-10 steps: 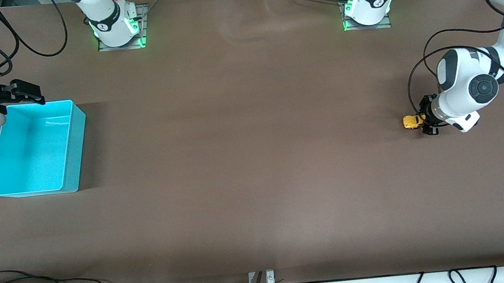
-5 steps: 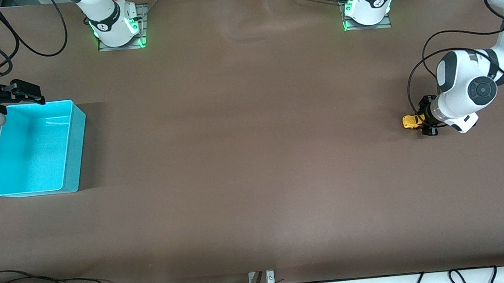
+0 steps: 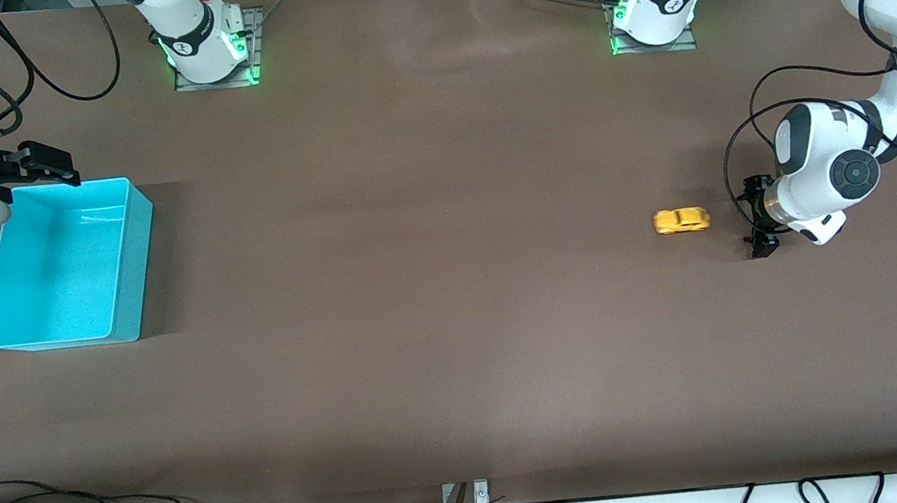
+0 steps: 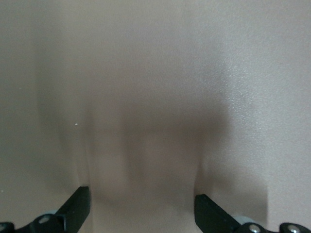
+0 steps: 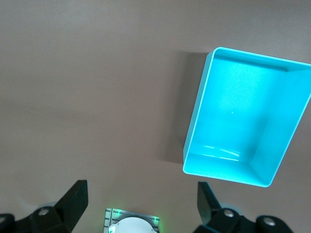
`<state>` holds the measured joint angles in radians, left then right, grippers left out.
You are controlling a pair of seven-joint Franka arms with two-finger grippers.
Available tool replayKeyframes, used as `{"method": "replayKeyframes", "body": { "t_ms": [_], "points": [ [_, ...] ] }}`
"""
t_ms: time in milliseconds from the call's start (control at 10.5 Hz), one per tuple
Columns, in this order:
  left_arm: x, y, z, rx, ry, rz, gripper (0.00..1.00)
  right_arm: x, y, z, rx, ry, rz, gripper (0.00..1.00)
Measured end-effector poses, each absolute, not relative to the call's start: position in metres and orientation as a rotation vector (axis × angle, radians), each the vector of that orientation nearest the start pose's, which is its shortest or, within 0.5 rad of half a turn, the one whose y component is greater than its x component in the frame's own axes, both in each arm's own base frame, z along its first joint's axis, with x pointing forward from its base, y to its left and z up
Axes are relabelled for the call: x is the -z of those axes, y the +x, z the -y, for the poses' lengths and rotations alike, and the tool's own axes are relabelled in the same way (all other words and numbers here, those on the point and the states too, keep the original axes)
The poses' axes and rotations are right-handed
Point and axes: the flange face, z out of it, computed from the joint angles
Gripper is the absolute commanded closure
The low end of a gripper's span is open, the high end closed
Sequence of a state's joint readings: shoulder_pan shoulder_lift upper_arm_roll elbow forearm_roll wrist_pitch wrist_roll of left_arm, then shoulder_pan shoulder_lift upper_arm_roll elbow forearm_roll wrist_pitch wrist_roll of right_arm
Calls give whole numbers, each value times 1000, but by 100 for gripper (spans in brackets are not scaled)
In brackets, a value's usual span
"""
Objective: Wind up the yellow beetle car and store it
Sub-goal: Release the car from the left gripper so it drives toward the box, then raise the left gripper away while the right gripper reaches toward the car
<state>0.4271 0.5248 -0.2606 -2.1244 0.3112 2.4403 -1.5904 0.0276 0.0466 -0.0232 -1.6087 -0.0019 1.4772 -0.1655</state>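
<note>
The yellow beetle car [image 3: 681,219] sits free on the bench [image 3: 437,303], near the left gripper [image 3: 755,217] (fingers spread, holding nothing). The right gripper [image 3: 32,174], also spread, waits over the turquoise bin [image 3: 125,269] at the right arm's end.

No words, brand names, labels or numbers can be read anywhere in these pictures. The white collars at the two arm bases [image 3: 195,41] each carry a small dark round mark, too small to make out.
</note>
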Motion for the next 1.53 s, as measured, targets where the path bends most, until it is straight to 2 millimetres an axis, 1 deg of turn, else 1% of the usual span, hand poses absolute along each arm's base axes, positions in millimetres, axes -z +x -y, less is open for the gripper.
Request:
{"method": "replayKeyframes", "body": {
  "t_ms": [95, 191, 382, 573, 668, 859, 954, 1050, 1145, 1336, 1432, 1527],
  "points": [
    [-157, 546, -86, -157, -2161, 2054, 0, -574, 554, -2, -278, -3107, 264, 0],
    [-166, 550, -84, -152, -2162, 2046, 0, -574, 554, -2, -278, -3107, 264, 0],
    [-195, 562, -75, -145, -2165, 2014, 0, -574, 554, -2, -278, -3107, 264, 0],
    [-234, 584, -62, -150, -2185, 1952, 0, -574, 554, -2, -278, -3107, 264, 0],
    [-257, 597, -57, -150, -2222, 1915, 0, -574, 554, -2, -278, -3107, 263, 0],
    [-303, 623, -59, -147, -2315, 1853, 0, -574, 554, 0, -278, -3107, 257, 0],
    [-323, 632, -60, -138, -2364, 1809, 0, -574, 554, 1, -278, -3107, 255, 0],
    [-336, 639, -59, -128, -2431, 1741, 0, -574, 554, 2, -278, -3107, 250, 0],
    [-344, 644, -57, -120, -2503, 1662, 0, -574, 554, 4, -278, -3108, 247, 0],
    [-357, 649, -50, -133, -2648, 1447, 0, -574, 554, 4, -278, -3108, 245, 0],
    [-369, 651, -49, -151, -2705, 1344, 0, -574, 554, 4, -278, -3108, 245, 0],
    [-386, 655, -50, -174, -2768, 1273, 0, -574, 554, 4, -277, -3107, 245, 0]
  ]
}}
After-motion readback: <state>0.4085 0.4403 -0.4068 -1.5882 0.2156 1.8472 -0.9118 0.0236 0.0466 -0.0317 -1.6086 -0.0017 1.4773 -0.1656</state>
